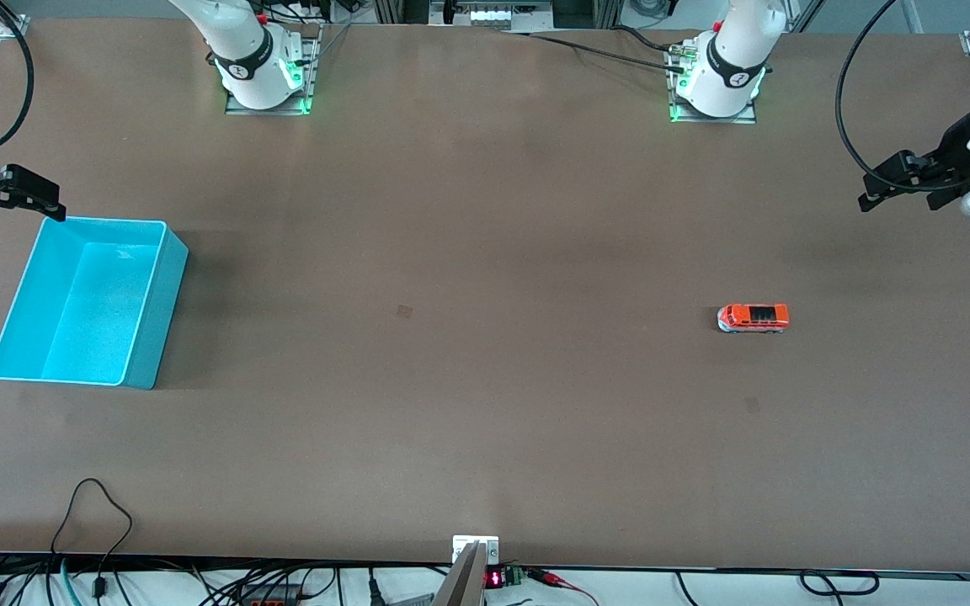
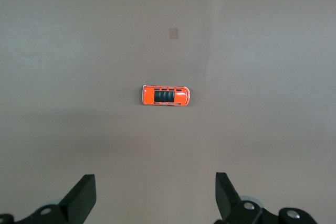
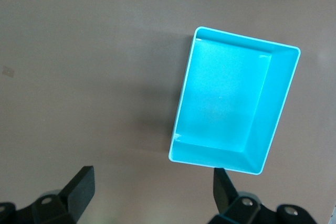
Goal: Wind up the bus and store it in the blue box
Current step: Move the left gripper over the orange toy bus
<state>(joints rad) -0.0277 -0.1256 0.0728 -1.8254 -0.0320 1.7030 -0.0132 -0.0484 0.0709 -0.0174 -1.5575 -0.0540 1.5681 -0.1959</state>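
The small orange-red bus (image 1: 753,318) stands on its wheels on the brown table toward the left arm's end; it also shows in the left wrist view (image 2: 166,95). The cyan blue box (image 1: 89,303) sits empty toward the right arm's end, and shows in the right wrist view (image 3: 226,103). My left gripper (image 1: 882,181) hangs open and empty in the air over the table's end, off to the side of the bus (image 2: 155,182). My right gripper (image 1: 45,200) hangs open and empty over the table beside the box's corner (image 3: 153,176).
The two arm bases (image 1: 262,76) (image 1: 716,80) stand along the edge farthest from the front camera. Small dark marks (image 1: 403,310) (image 1: 752,405) lie flat on the tabletop. Cables (image 1: 98,513) and a small device (image 1: 493,576) lie at the nearest edge.
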